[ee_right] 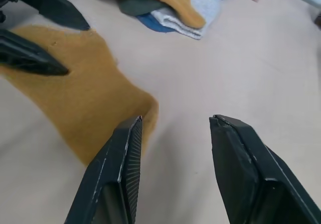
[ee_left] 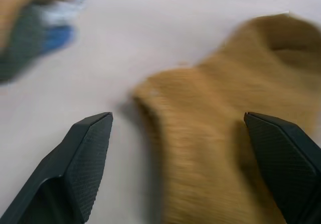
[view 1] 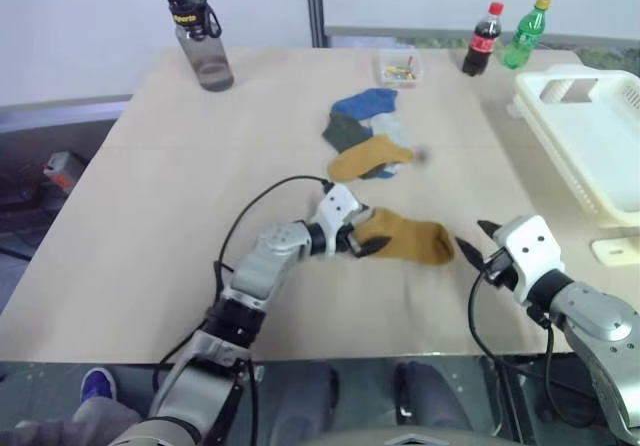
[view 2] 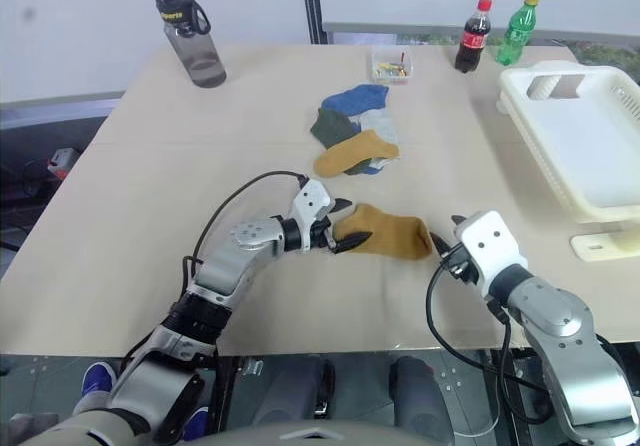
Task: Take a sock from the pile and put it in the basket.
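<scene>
Lone mustard sock [view 1: 408,237] flat on the table [view 1: 150,226], apart from the pile [view 1: 368,133], on the pile's near side. Left gripper [view 1: 356,234] at the sock's end away from the basket [view 1: 590,131], fingers spread wide to either side of that end, nothing grasped. Right gripper [view 1: 478,246] just off the sock's opposite end, jaws partly apart, empty, one finger [ee_right: 120,169] by the sock's edge. Basket at the table's right edge, well away from the sock. Beyond the pile: small clear box [view 1: 400,67], two soda bottles [view 1: 503,38], grey water bottle [view 1: 200,41] far left.
</scene>
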### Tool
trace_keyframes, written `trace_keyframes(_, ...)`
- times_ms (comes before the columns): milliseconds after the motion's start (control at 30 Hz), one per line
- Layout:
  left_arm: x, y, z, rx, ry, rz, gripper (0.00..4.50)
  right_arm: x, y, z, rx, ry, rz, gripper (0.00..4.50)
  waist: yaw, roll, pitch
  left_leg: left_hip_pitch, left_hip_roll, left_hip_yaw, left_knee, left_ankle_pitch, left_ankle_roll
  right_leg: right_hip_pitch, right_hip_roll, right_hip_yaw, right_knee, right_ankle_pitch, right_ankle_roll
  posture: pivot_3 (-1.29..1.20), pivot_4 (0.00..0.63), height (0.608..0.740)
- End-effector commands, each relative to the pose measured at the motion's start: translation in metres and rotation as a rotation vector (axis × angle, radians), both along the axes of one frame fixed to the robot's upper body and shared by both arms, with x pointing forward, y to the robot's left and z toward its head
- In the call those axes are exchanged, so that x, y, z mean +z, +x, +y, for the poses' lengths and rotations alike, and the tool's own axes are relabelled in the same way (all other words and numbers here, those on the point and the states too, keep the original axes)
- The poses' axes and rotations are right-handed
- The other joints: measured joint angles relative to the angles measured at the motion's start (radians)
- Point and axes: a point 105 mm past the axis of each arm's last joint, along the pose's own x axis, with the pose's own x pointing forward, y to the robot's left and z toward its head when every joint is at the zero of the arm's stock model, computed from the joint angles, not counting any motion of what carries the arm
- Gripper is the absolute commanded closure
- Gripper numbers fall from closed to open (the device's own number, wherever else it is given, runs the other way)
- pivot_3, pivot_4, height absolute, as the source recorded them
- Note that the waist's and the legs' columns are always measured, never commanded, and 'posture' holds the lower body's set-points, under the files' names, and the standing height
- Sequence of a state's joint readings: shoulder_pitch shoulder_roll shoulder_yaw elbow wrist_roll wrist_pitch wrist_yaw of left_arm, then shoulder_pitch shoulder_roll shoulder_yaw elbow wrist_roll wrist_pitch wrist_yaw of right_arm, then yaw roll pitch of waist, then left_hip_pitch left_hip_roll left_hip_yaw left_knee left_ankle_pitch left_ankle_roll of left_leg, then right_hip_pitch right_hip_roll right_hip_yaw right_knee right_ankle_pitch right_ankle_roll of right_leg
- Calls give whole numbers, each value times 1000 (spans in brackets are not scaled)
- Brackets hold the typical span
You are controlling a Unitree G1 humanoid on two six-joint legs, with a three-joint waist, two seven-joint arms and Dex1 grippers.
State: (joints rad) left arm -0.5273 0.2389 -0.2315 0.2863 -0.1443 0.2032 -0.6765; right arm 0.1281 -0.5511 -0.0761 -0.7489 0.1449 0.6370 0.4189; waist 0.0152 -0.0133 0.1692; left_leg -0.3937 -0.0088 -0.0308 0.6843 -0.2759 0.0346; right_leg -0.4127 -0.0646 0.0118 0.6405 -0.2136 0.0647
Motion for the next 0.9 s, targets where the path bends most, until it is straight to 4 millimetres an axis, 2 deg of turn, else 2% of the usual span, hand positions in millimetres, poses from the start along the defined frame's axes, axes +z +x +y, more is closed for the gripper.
trace_keyframes(33,77,37,-3,131,-237,-242,0,16,2,1,0,-1,-82,2309,6,-2,1,-2,0,-1,1,0,0,-1,0,-2,0,0,0,0,150,740)
trace_keyframes(100,113,52,-5,175,-328,-312,0,17,4,3,8,1,-85,2309,7,-4,2,-4,-1,-3,4,0,0,0,0,-4,0,0,0,0,150,740)
trace_keyframes(133,123,57,-4,190,-347,-320,0,18,4,4,12,2,-87,2309,4,-4,2,-4,-1,-3,4,0,0,0,0,-4,0,0,0,0,150,740)
trace_keyframes(200,133,55,-7,86,-340,-254,0,19,4,5,18,1,-90,2309,-4,-3,2,-4,-2,-3,2,0,0,0,0,-4,-2,0,0,0,150,740)
trace_keyframes(267,133,46,-2,-11,-347,-113,0,20,4,5,18,0,-92,2309,-20,-1,1,-3,-2,-1,0,0,0,0,0,-2,-2,0,1,0,150,740)
trace_keyframes(333,123,36,8,-51,-302,10,0,20,3,5,17,1,-93,2309,-30,0,1,-2,-2,-1,-2,0,0,-1,0,-1,-2,-1,2,0,150,740)
trace_keyframes(433,99,19,38,-59,-169,248,0,19,-1,7,28,12,-91,2309,-43,-1,2,-4,-1,-1,-3,0,0,-5,0,1,-1,-1,2,0,150,740)
trace_keyframes(567,75,3,55,-40,-28,376,0,17,-12,17,105,37,-75,2309,-32,-1,3,-4,-1,-2,-2,0,0,-5,0,0,2,-2,1,0,150,740)
trace_keyframes(667,57,-4,55,-32,29,456,0,16,-18,23,161,58,-65,2309,-20,-1,3,-1,-1,-3,0,0,0,-1,-1,-1,2,-2,1,0,150,740)
trace_keyframes(800,38,-10,40,-70,66,469,0,16,-27,25,223,42,-58,2309,-19,-1,3,-1,-1,-3,1,0,0,0,-1,-1,1,-1,1,0,150,740)
trace_keyframes(900,23,-3,33,-43,97,449,0,19,-33,25,247,49,-62,2309,-19,-1,3,-1,-1,-3,0,0,0,-1,0,-1,1,-2,1,0,150,740)
